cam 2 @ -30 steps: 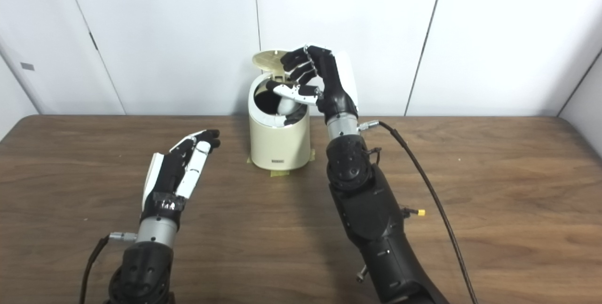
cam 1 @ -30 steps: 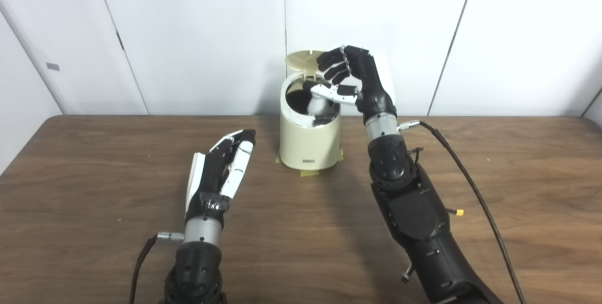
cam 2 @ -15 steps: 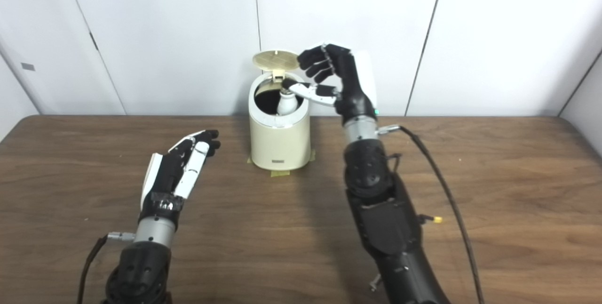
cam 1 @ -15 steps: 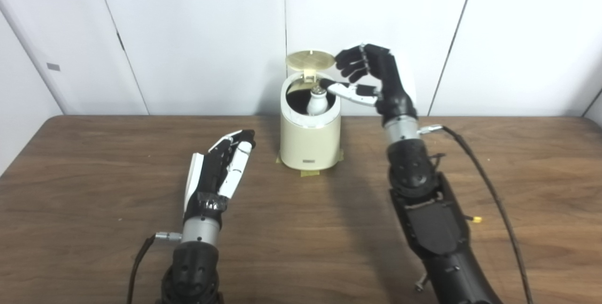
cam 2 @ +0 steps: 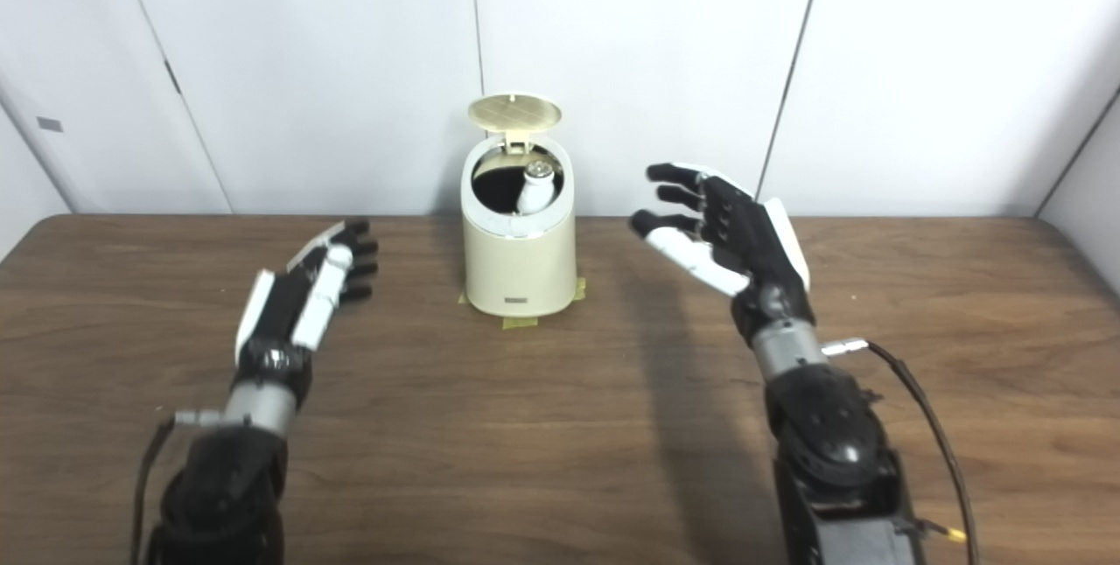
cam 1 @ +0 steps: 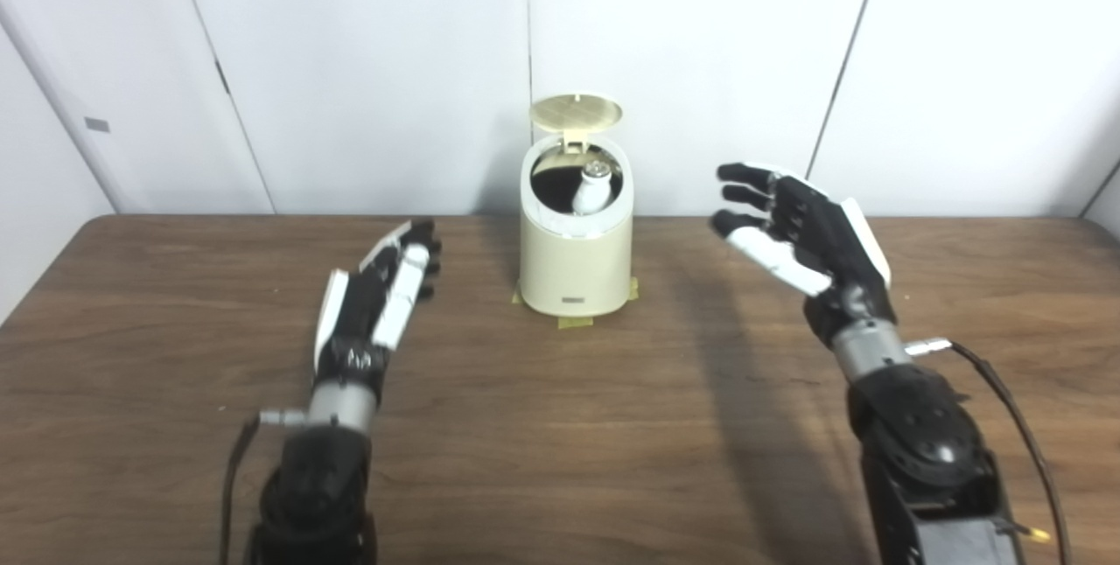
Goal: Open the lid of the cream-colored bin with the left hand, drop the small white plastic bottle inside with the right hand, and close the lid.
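Observation:
The cream-colored bin (cam 1: 575, 259) stands at the back middle of the table, its round lid (cam 1: 576, 111) tipped up on its hinge. The small white plastic bottle (cam 1: 591, 187) stands inside the bin, its cap poking up at the opening. My right hand (cam 1: 801, 233) hovers open to the right of the bin, fingers spread, holding nothing. My left hand (cam 1: 381, 298) is open and flat above the table, left of the bin and apart from it.
The brown wooden table (cam 1: 560, 425) runs to white wall panels just behind the bin. Yellow tape (cam 1: 573, 320) marks the bin's base. A black cable (cam 1: 1015, 408) trails from my right wrist.
My right hand let go of the bottle, which now sits in the bin, and drew back to the right. My left hand shifted a little left and forward.

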Robot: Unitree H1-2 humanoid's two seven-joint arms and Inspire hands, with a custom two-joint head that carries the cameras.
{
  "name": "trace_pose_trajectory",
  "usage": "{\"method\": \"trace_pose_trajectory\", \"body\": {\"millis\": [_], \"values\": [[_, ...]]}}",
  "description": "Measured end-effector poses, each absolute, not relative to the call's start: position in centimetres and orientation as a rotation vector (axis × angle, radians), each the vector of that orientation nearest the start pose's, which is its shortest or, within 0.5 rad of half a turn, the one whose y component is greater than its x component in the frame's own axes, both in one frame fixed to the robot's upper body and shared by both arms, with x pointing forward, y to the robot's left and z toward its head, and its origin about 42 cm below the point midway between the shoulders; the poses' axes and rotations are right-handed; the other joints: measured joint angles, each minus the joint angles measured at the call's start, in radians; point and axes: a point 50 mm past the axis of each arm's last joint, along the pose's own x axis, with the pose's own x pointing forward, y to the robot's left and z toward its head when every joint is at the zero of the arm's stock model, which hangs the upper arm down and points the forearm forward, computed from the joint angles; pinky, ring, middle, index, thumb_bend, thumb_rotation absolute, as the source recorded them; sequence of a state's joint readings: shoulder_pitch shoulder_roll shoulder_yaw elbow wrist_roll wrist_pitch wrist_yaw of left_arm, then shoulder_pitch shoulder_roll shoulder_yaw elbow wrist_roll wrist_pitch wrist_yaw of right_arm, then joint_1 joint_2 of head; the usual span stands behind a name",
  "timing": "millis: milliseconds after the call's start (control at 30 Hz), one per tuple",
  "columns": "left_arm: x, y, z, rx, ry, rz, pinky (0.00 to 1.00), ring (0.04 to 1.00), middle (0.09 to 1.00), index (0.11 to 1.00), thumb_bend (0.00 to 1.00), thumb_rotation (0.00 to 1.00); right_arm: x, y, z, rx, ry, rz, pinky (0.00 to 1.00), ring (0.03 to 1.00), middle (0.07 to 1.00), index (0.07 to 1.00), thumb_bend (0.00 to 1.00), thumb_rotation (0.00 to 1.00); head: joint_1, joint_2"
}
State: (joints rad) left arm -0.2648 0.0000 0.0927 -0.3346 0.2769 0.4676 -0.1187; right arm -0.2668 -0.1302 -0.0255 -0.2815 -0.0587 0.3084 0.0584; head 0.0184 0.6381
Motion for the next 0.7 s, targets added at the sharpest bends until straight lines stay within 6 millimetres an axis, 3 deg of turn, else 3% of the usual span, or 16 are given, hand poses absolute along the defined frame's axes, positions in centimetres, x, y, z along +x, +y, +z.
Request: {"method": "trace_pose_trajectory", "body": {"millis": [100,267,433,700], "values": [[35.9,22.3,25.0,0.280,-0.142,0.030,0.81,0.851,0.858,0.896,0.54,0.95,32.7,-23.6,22.0,-0.179,-0.194,0.055,0.85,0.944,0.953,0.986,0.63,0.90,0.005,-0.008],[38.7,22.0,27.8,0.343,-0.196,-0.006,0.82,0.855,0.866,0.899,0.55,0.95,30.7,-25.0,18.8,-0.142,-0.098,0.005,0.86,0.951,0.960,1.000,0.67,0.91,0.005,-0.015],[41.8,20.3,30.3,0.359,-0.226,-0.056,0.82,0.856,0.865,0.904,0.54,0.95,29.6,-24.1,17.5,-0.080,-0.087,-0.025,0.84,0.929,0.949,0.987,0.67,0.97,0.012,-0.023],[45.8,19.8,31.4,0.420,-0.188,-0.118,0.83,0.870,0.866,0.899,0.52,1.00,28.5,-23.5,15.8,-0.063,-0.074,-0.042,0.82,0.919,0.944,0.977,0.61,1.00,0.021,-0.026]]}}
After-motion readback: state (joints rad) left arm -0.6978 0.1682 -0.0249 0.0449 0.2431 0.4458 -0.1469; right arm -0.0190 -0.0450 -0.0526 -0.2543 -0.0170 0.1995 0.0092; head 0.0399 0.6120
